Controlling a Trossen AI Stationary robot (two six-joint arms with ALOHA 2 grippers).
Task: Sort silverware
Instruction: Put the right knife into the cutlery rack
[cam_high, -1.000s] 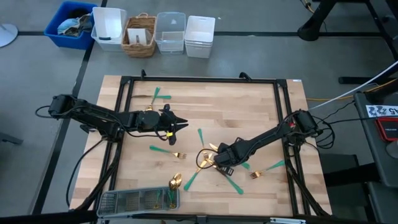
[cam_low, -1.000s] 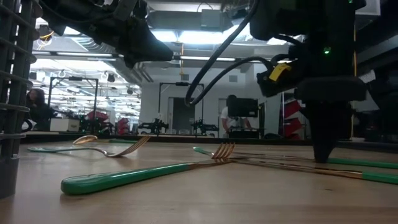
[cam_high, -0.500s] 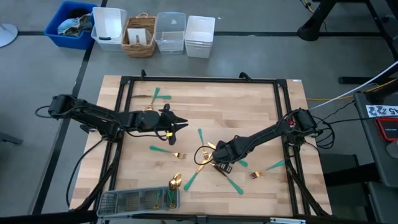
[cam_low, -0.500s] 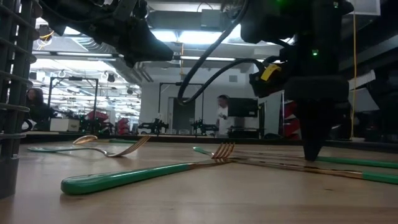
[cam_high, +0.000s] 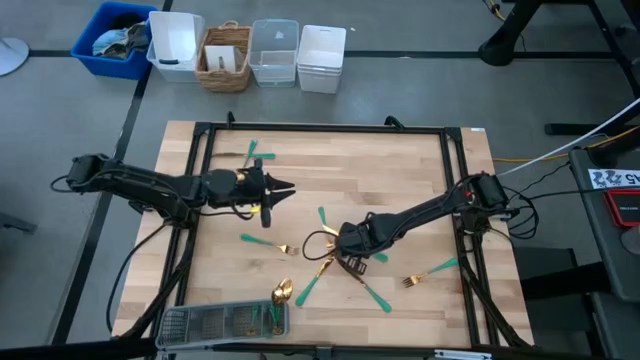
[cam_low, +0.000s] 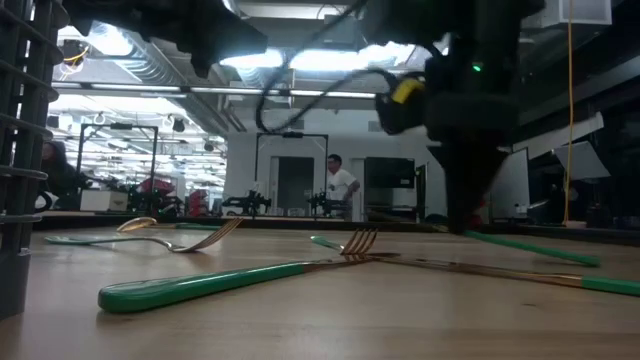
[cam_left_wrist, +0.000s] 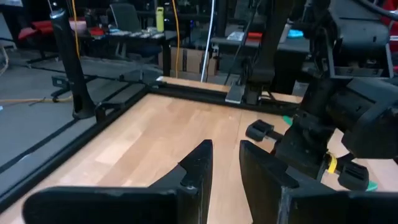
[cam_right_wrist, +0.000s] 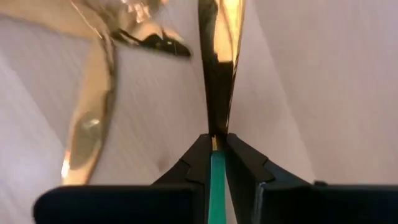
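Your right gripper (cam_right_wrist: 214, 152) pinches a knife (cam_right_wrist: 217, 68) where its teal-green handle meets the gold blade, its long axis running straight out ahead of the fingers (cam_right_wrist: 193, 158), blade pointing away from the wrist. In the high view that gripper (cam_high: 345, 243) works at the centre of the wooden table (cam_high: 400, 170), amid the main scatter of silverware (cam_high: 345, 262), whose handles fan out in all directions. A fork (cam_high: 432, 271) lies just right of the scatter, handle pointing to the table's right edge; another fork (cam_high: 270, 244) lies left of it. Two pieces rest crossed near the far left corner. The grey mesh tray (cam_high: 222, 320) at the table's near left edge holds some teal handles in its right-hand compartment. Your left gripper (cam_high: 280, 188) hovers left of the scatter, fingers (cam_left_wrist: 199, 165) narrowly apart and empty. Beyond the table's far edge stand a blue bin (cam_high: 115, 37), white tubs (cam_high: 320, 55) and a wicker basket (cam_high: 224, 55). A person (cam_low: 340, 185) stands in the room behind
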